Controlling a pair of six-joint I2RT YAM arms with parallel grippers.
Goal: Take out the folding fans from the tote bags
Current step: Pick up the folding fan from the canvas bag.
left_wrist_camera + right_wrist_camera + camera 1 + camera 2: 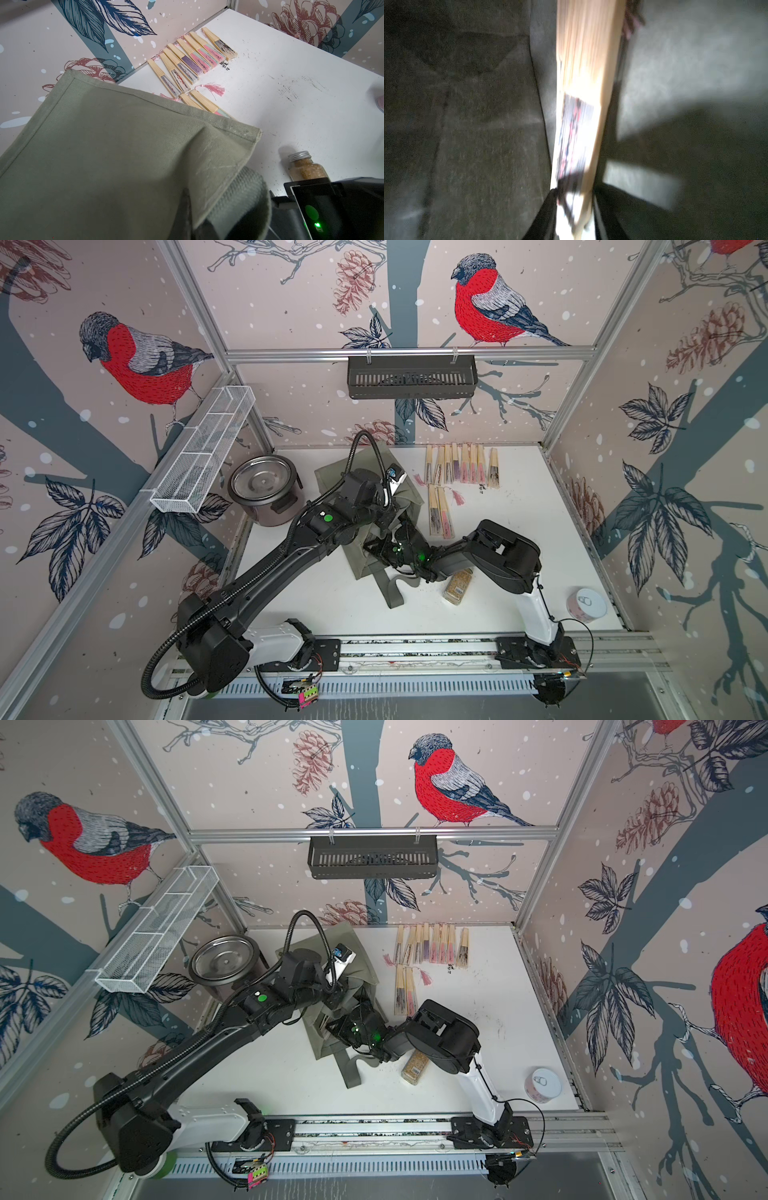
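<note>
Centrally on the white worktop (519, 531) lies the soft olive-grey fabric tote bag (332, 477) (361, 969), slumped, with its long strap handles (390, 589) trailing toward the arms' bases. Both arms meet over it.

The left end effector (197, 218) is clenched on the bag's hemmed edge. In the left wrist view the dark fingers (185, 207) pinch the fabric (104, 145) next to a strap and hold that side up.

The right end effector (573, 197) reaches inside the bag. In the blurred right wrist view a slim closed folding fan with pale bamboo sticks and a dark-and-pink leaf (581, 83) runs between its two dark fingers (548, 207), with the bag's dim fabric walls (467, 124) on both sides. Whether the fingers actually clamp this fan I cannot tell.

Outside the bag, a row of closed folding fans (461, 466) (432, 944) (191, 60) lies side by side against the back wall, with pink, purple and dark leaves. Two more fans (440, 510) (405, 990) with pink tassels lie just in front of the row, beside the bag.

A glass spice jar with a silver cap (457, 587) (305, 168) lies near the straps, just beside the right forearm. A round steel pot (264, 489) stands at the bag's other side, and a pink-and-white can (586, 603) sits well apart, near the right arm's base.
</note>
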